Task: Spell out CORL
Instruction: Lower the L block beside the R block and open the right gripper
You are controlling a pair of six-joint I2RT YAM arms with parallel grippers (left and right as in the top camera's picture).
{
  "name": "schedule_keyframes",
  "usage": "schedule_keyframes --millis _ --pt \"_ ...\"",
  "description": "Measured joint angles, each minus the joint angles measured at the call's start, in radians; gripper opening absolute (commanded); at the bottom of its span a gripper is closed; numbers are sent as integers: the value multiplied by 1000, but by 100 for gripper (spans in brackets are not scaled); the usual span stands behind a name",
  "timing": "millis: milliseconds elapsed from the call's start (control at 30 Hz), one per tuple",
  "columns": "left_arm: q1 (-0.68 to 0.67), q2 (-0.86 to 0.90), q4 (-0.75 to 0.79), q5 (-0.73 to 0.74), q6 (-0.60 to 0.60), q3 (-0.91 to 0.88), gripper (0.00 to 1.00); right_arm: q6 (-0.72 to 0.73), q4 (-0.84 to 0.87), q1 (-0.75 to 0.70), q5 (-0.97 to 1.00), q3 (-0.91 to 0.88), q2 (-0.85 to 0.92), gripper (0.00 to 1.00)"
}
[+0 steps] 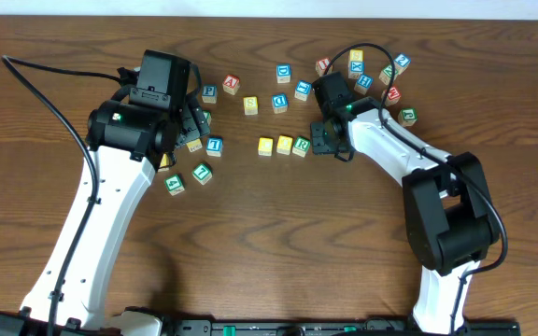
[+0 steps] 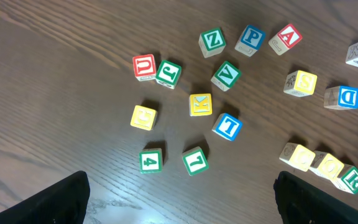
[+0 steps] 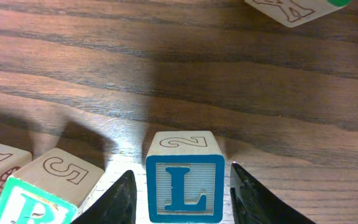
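Yellow C (image 1: 265, 146), yellow O (image 1: 284, 144) and green R (image 1: 301, 146) blocks stand in a row at mid-table. They also show in the left wrist view as C (image 2: 297, 155), O (image 2: 327, 165) and R (image 2: 352, 178). My right gripper (image 1: 323, 142) sits just right of the R. In the right wrist view its fingers (image 3: 181, 171) straddle the blue L block (image 3: 185, 186) with a small gap on each side. The L rests on the table beside the R (image 3: 23, 202). My left gripper (image 2: 179, 205) is open and empty, above the table left of the row (image 1: 191, 121).
Loose letter blocks lie scattered at the back: P (image 1: 210, 92), A (image 1: 231, 85), S (image 1: 250, 105), D (image 1: 279, 103), and a cluster near the right arm (image 1: 362, 75). More blocks lie under the left arm (image 1: 201, 173). Another block shows in the right wrist view (image 3: 297, 9).
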Motion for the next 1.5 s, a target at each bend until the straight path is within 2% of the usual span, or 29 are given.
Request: schedule_keyframes --millis 100,300,367,600,700,733,1067,1267,1500 --pt "0 0 2 0 0 0 93 0 0 0 -2 0 -31 45" --pt "0 0 21 0 0 0 92 5 8 5 -39 0 -151 36" --pt "0 0 21 0 0 0 86 14 6 12 -55 0 -162 33" --pt "0 18 33 44 27 0 37 110 -27 22 -46 0 -151 33" --pt "0 69 57 94 35 0 11 142 -48 4 -40 0 -151 33" --pt "0 91 66 112 42 0 8 149 -56 -4 -38 0 -151 33" --pt "0 336 169 283 106 -5 7 199 -80 -64 -30 -1 -140 31" --pt "-1 410 215 330 161 -7 7 218 -78 -73 -31 -1 -99 24" --pt "-18 454 254 349 192 -7 8 238 -73 -73 -34 -3 -47 23"
